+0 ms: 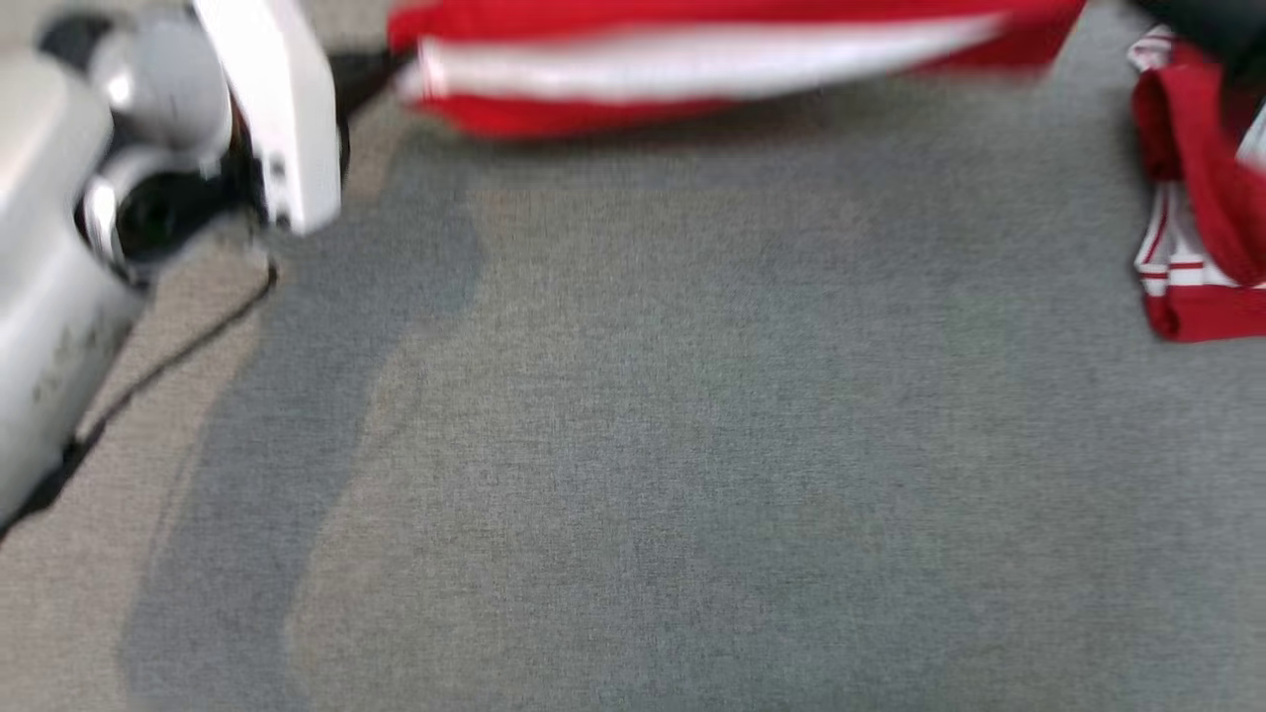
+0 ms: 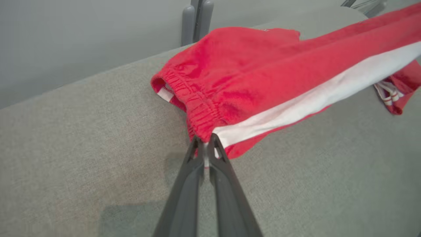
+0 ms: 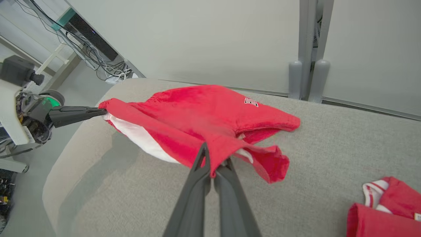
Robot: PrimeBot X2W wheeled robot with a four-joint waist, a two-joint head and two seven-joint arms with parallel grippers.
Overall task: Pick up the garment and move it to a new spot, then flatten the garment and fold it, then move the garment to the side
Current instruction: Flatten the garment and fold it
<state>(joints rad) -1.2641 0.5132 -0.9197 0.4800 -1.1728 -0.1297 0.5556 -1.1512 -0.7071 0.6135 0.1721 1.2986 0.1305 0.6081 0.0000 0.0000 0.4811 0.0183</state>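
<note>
Working over a wide grey cloth-covered table (image 1: pixel 692 445), taking up most of the head view.

Holding the garment (image 2: pixel 263 72), red shorts with a white side stripe, strung out along the far part of that table. Running its long axis left to right across the robot's front, waistband end at the left and leg hem at the right, with the near edge lifted off the cloth and the far leg lying on it.

Leaving a second red-and-white garment (image 1: pixel 1197 198) bunched well apart at the table's right side, untouched.

Clamping the left gripper (image 2: pixel 205 141) tight on the elastic waistband, just where the white stripe begins. Pinching the right gripper (image 3: pixel 213 164) closed on a fold of red fabric near the leg hem, with a loose flap hanging beside it.

Probably carrying or laying out for flattening, with folding not yet begun. Judging neither arm the nearer, each gripping its own end. Likely needing both to travel together, square to the long axis, toward the open cloth nearer the robot. Risking a slack middle or a twisted stripe by pulling unevenly.
</note>
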